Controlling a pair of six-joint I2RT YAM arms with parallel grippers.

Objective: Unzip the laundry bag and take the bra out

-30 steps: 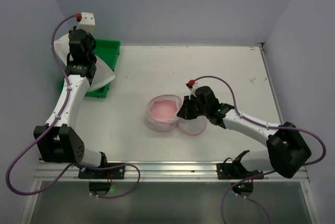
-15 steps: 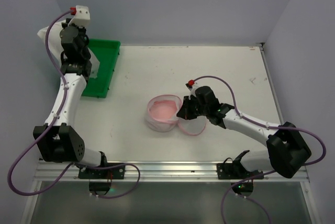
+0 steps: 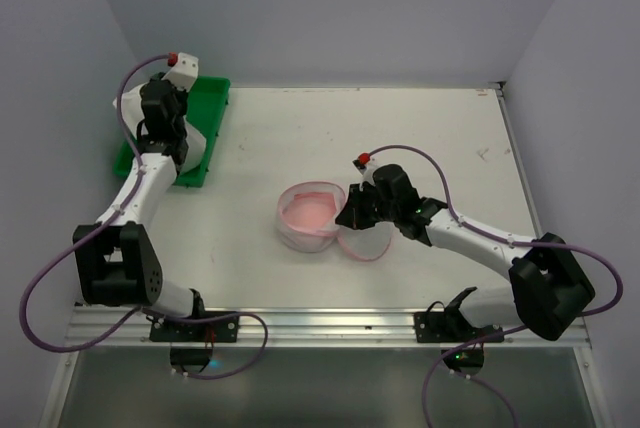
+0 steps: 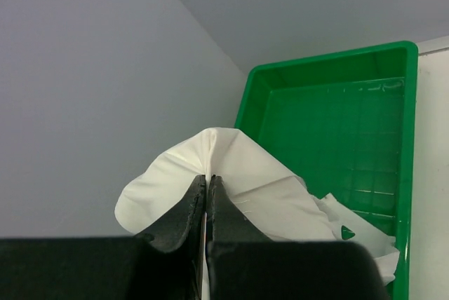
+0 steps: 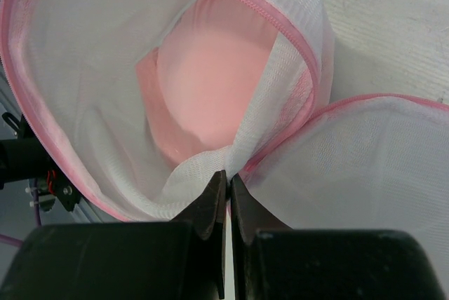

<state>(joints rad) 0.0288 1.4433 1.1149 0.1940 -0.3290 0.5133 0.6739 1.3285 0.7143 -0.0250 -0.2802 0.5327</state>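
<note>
At the far left, the left gripper (image 4: 207,186) is closed tight on a fold of white cloth (image 4: 245,177), held up over the green tray (image 4: 330,104). What the cloth is, I cannot tell; it may be a garment.

The bag (image 3: 300,230) sits mid-table (image 3: 440,138), well apart from the tray. It is already unzipped: the round lid (image 5: 379,153) lies flopped open to its right, and the pink zip trim (image 5: 270,18) runs loose around the mouth. The bra (image 5: 210,83) is inside, a pink cup showing through the opening.

The right gripper (image 5: 226,186) is pinched closed on the bag's mesh at the rim, where lid and wall meet, touching nothing else.

The bag looks light and limp, so it will likely slide or crumple if pulled without being pinned; the right gripper's hold at the rim serves that. The bra looks soft, padded and springy, light enough to lift from one point. The best hold is probably the cup's upper edge near the mouth, taken clear of the mesh so the bag does not come up with it.
</note>
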